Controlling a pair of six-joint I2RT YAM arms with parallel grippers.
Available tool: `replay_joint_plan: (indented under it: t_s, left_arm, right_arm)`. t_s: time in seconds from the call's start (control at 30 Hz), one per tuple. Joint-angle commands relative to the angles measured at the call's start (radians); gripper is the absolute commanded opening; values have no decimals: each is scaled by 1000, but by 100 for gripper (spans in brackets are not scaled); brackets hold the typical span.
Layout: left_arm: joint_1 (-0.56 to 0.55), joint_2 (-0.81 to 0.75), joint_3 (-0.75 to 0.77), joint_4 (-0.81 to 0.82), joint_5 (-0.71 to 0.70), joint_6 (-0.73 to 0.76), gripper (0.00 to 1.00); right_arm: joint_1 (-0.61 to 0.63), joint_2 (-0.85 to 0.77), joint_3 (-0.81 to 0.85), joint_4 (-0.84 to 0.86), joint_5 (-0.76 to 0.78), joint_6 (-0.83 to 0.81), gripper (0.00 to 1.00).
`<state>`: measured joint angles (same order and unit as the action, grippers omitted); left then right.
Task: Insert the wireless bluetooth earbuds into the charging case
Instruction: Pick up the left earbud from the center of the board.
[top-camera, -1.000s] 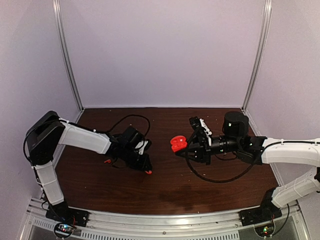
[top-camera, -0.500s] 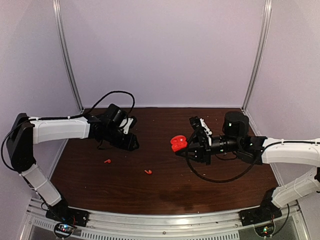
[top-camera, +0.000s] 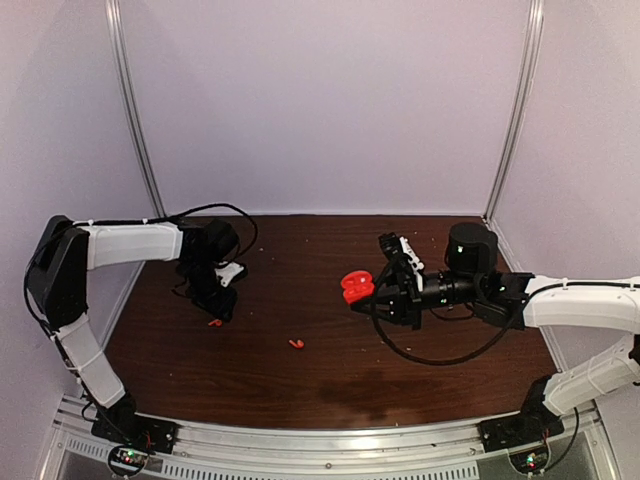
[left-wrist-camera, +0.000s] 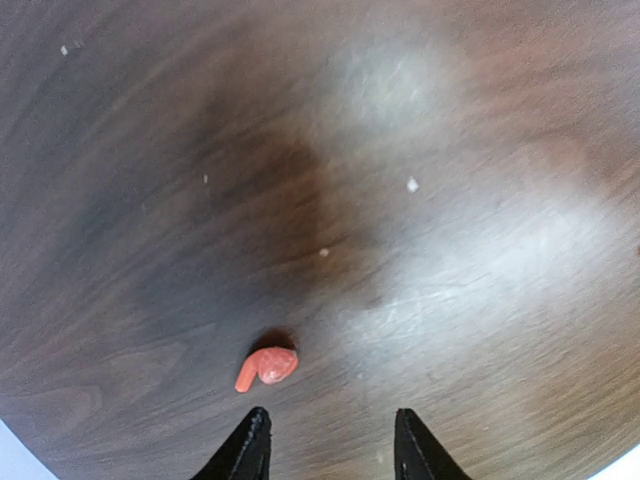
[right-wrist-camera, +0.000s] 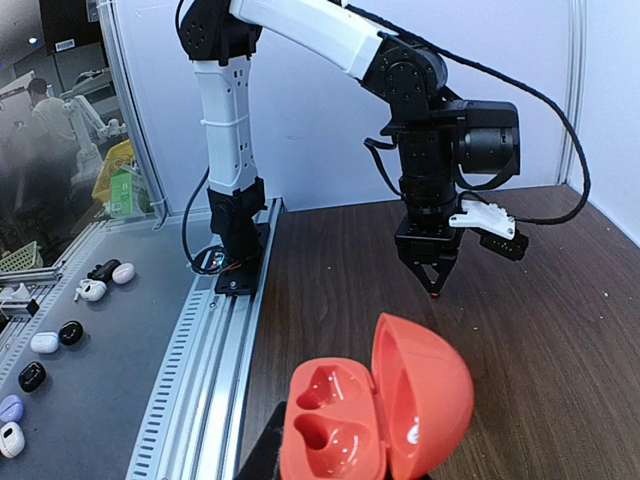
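Observation:
The charging case (top-camera: 356, 288) is bright red and hinged open, and my right gripper (top-camera: 377, 296) is shut on it above the table's middle. In the right wrist view the case (right-wrist-camera: 372, 420) shows two wells with nothing in them. One red earbud (top-camera: 213, 322) lies at the left, and my left gripper (top-camera: 219, 308) points down right over it. In the left wrist view that earbud (left-wrist-camera: 268, 366) lies just ahead of the left fingertip, outside the open left gripper (left-wrist-camera: 332, 415). A second red earbud (top-camera: 295, 344) lies loose near the table's middle. No black earbud shows on the table.
The brown table (top-camera: 330, 390) ends in a metal rail (top-camera: 320, 440) at the near edge. A black cable loop (top-camera: 430, 357) lies under the right arm. White walls and posts close in the back and sides. Small pale crumbs dot the wood.
My left gripper rose from the middle earbud, leaving it on the table, opened, and swung left until it stood over the other earbud. The right arm and the case have stayed still.

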<state>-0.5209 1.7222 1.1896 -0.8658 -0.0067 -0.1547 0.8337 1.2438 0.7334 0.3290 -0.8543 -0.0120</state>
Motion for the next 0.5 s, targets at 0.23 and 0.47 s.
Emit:
replay_joint_plan:
  t_s: [0.23, 0.47]
  left_arm:
    - [2, 72, 30, -35, -76, 78, 49]
    - [44, 95, 15, -1, -57, 74, 49]
  right_arm:
    - [5, 5, -3, 12, 1, 12, 4]
    - [5, 3, -4, 10, 3, 12, 4]
